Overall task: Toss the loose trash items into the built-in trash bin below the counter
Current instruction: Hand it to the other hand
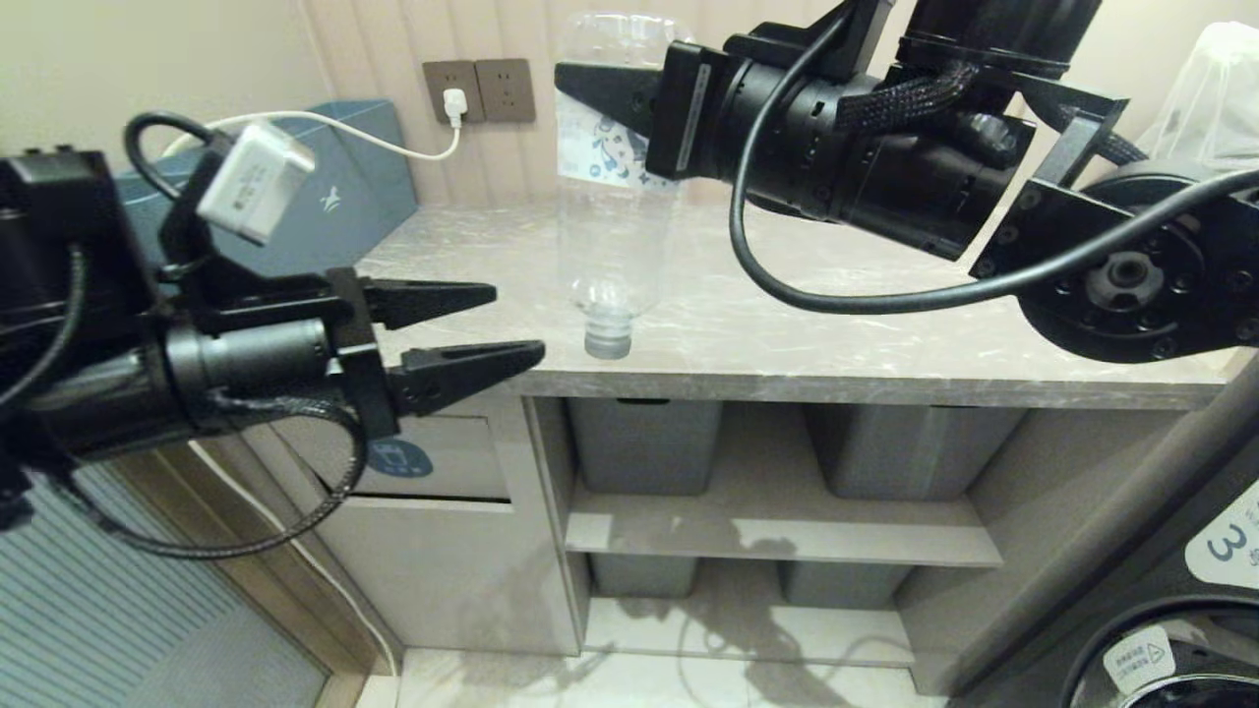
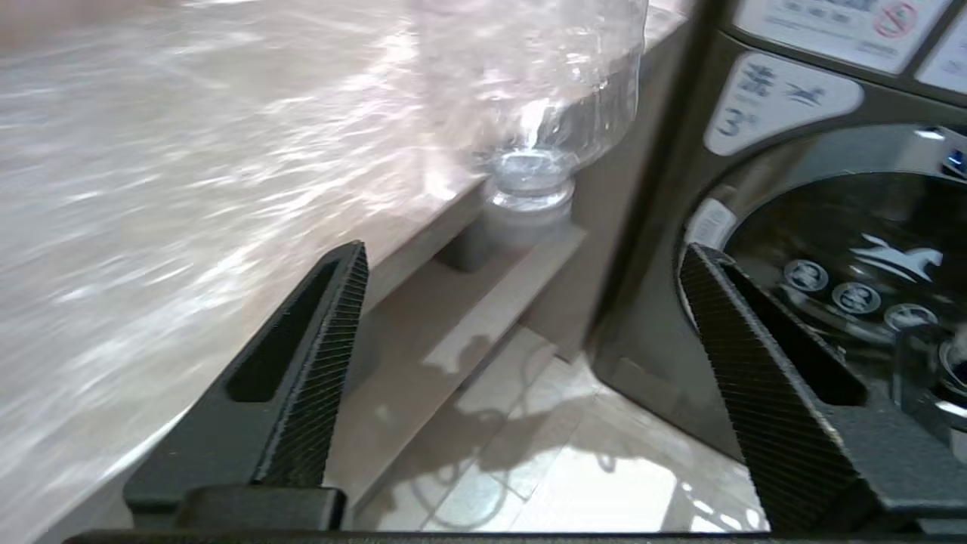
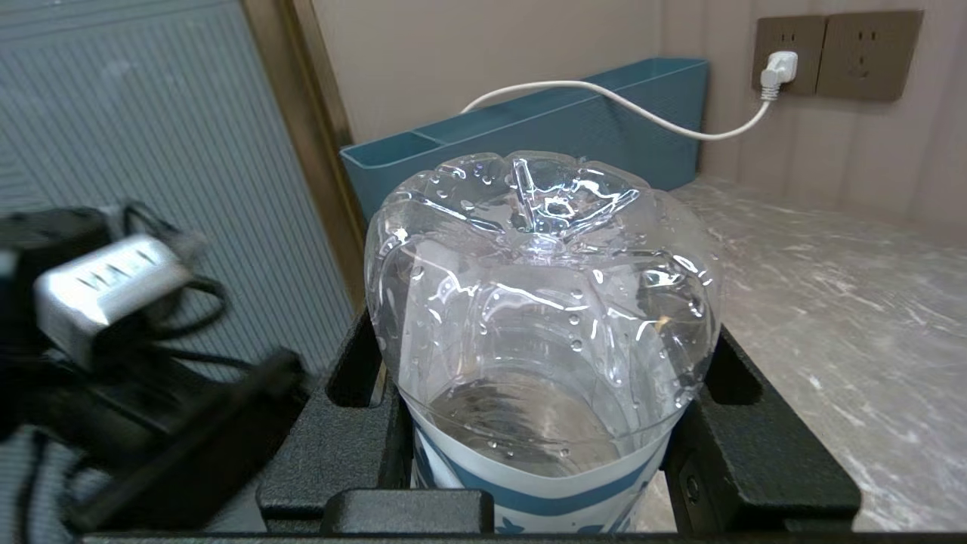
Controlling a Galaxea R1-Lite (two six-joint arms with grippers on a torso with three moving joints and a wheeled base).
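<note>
A clear plastic bottle [image 1: 615,226] with a blue-and-white label hangs upside down, its pale cap [image 1: 607,339] just above the front edge of the grey marble counter [image 1: 836,315]. My right gripper [image 1: 610,108] reaches in from the right and is shut on the bottle [image 3: 540,302] at the label band. My left gripper [image 1: 516,320] is open and empty, level with the counter edge, a little left of the cap. In the left wrist view the bottle [image 2: 529,91] stands ahead of the open left gripper [image 2: 523,253]. The built-in trash bin [image 1: 433,462], its flap bearing a round blue sticker, sits below the left gripper.
Grey tubs [image 1: 644,442] [image 1: 910,447] stand on shelves under the counter. A teal box [image 1: 344,187] and a plugged-in white cable [image 1: 452,103] are at the back left. A washing machine [image 1: 1180,610] stands at the right and a ribbed door [image 1: 118,590] at the left.
</note>
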